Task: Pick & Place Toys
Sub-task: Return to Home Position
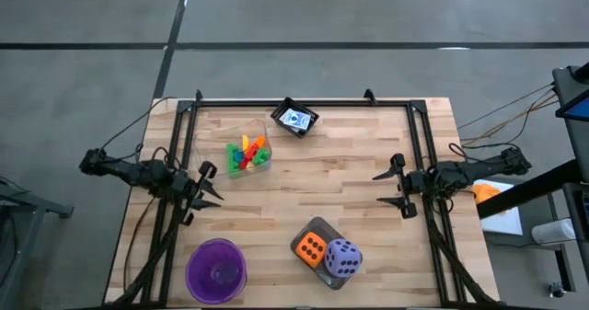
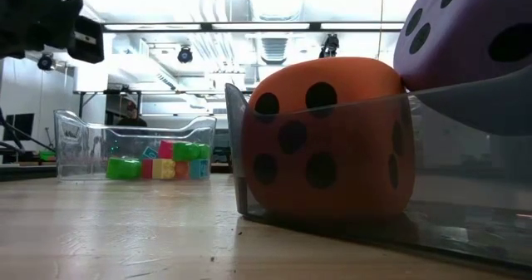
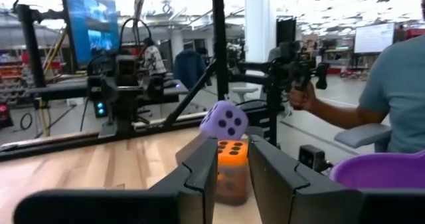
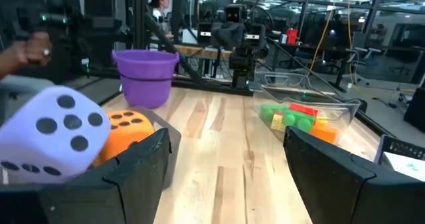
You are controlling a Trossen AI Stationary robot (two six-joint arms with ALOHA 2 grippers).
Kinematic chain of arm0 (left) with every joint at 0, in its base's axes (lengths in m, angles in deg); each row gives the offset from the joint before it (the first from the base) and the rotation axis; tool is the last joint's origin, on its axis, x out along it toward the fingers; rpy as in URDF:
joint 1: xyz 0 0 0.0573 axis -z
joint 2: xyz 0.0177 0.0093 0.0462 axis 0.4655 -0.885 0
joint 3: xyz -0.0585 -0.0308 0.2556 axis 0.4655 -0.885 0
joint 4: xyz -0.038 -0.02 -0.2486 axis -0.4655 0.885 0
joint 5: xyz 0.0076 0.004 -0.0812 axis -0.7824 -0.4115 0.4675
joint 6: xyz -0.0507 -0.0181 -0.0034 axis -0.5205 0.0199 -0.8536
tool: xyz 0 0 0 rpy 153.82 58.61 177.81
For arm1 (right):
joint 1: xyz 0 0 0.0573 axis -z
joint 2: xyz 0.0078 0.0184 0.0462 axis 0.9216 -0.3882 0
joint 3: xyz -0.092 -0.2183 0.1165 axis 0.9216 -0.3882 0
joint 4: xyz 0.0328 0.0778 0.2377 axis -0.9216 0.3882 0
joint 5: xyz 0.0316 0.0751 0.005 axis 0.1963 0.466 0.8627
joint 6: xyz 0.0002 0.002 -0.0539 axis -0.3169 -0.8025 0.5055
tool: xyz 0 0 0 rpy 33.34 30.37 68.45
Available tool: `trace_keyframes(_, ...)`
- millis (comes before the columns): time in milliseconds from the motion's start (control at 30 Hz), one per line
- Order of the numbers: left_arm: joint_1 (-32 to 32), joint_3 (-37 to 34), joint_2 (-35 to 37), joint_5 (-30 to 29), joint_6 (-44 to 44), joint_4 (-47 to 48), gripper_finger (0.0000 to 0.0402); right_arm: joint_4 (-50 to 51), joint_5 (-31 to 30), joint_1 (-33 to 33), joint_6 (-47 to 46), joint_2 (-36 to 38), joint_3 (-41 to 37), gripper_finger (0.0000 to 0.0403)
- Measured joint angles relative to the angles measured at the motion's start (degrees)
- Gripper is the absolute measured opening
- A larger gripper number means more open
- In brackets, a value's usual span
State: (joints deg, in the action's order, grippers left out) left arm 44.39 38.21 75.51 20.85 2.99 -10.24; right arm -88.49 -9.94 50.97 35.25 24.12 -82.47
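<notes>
Two dice [image 1: 342, 258] sit in the tray [image 1: 320, 223], blocks [image 1: 246, 154] in the clear bin [image 1: 241, 129]. Left gripper [image 1: 210, 185] and right gripper [image 1: 391, 187] hang empty, fingers spread, at opposite surface [image 1: 350, 172] edges. Homing well means drawing straight back, lifted clear, touching nothing.

Robotics lab, by our count: wooden table [image 1: 340, 181] in a black frame [image 1: 304, 101] on bare concrete floor [image 1: 83, 80]; far beyond, large screens [image 3: 89, 21], ceiling strip lights [image 2: 274, 14], a seated person [image 3: 398, 84].
</notes>
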Motion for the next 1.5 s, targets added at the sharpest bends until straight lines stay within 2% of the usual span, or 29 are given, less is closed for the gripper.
trace_keyframes(100, -1.15, -0.02, 0.0, 0.42, -0.02, 0.54, 0.0084, 0.0, -0.32, 0.0, 1.9, -0.66, 0.0, 0.029)
trace_keyframes(267, -2.57, -0.03, 0.0, 0.97, -0.02, 2.01, 0.0084, -0.4, -4.62, 0.0, 0.55, -1.59, -0.02, 0.029)
trace_keyframes(467, -2.77, -0.04, 0.0, 2.34, -1.49, 2.81, 0.0084, -0.9, -4.97, 0.02, 0.46, -5.12, -0.04, 0.029)
trace_keyframes(767, -3.72, -0.04, 0.0, 2.31, -3.63, 3.22, 0.0084, 1.2, 7.76, -0.02, 4.08, 1.95, -0.04, 0.029)
trace_keyframes(867, -5.07, -0.04, 0.0, 2.32, -4.03, 3.01, 0.0084, 1.21, 7.06, 0.66, 5.79, 1.55, -0.04, 0.029)
trace_keyframes(967, -6.62, -0.04, 0.0, 3.9, -4.11, 2.33, 0.0084, 1.09, 6.25, 2.93, 6.94, 1.93, -0.04, 0.029)
trace_keyframes(1133, -9.24, -0.07, 0.0, 6.43, -3.6, 2.38, 0.0084, 1.11, 6.24, 11.47, 7.65, 1.94, -0.04, 0.029)
trace_keyframes(1300, -12.05, -0.07, 0.0, 9.34, -2.83, 2.38, 0.0084, 0.87, 13.4, 21.09, 6.18, 1.83, -0.04, 0.029)
trace_keyframes(1500, -13.52, -0.07, 0.0, 11.43, -0.62, 2.34, 0.0084, 0.82, 14.45, 22.57, 5.14, 0.86, -0.04, 0.029)
